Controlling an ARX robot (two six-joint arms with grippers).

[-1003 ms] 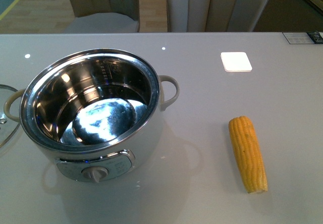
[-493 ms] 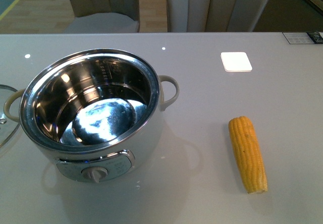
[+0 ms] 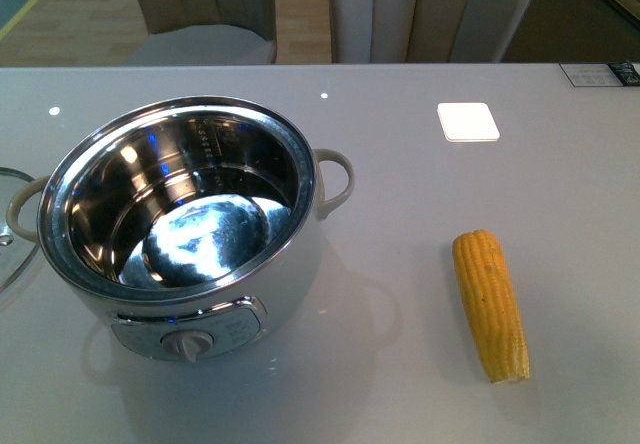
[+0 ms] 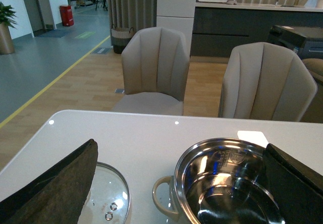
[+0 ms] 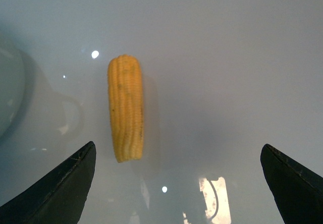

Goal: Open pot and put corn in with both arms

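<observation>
The white pot [image 3: 185, 219] stands open at the left of the table, its steel inner bowl empty, dial panel facing me. It also shows in the left wrist view [image 4: 227, 183]. The yellow corn [image 3: 490, 304] lies on the table at the right, apart from the pot; it also shows in the right wrist view [image 5: 126, 108]. My left gripper [image 4: 179, 188] is open and empty, raised near the pot and the lid. My right gripper [image 5: 179, 183] is open and empty above the table, with the corn lying beyond its fingertips. Neither arm shows in the front view.
The glass lid [image 3: 10, 229] lies on the table left of the pot; it also shows in the left wrist view [image 4: 108, 199]. A white square pad [image 3: 468, 122] lies at the back right. Chairs [image 3: 430, 9] stand behind the table's far edge.
The pot, lid and corn have not moved. Only the reflections inside the steel bowl have shifted slightly.
</observation>
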